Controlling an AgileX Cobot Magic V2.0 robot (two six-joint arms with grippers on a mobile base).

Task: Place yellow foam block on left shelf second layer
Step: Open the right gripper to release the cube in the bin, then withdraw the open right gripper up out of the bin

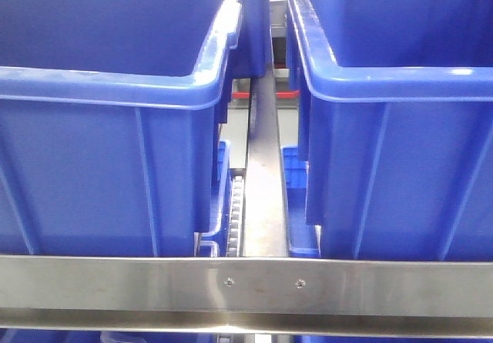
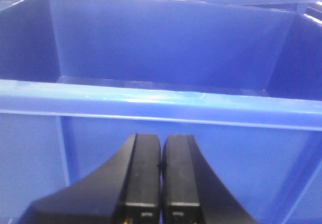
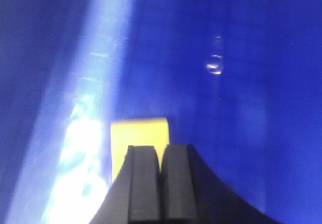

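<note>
The yellow foam block shows only in the right wrist view, lying on the blue floor of a bin just beyond my right gripper. That gripper is shut and empty, its fingertips in front of the block's near edge and covering its lower part. My left gripper is shut and empty, held in front of the outer wall of a blue bin, just below its rim. Neither gripper nor the block shows in the front view.
Two large blue bins stand side by side on a steel shelf behind a metal front rail. A steel divider runs back between them. Smaller blue trays show in the gap below.
</note>
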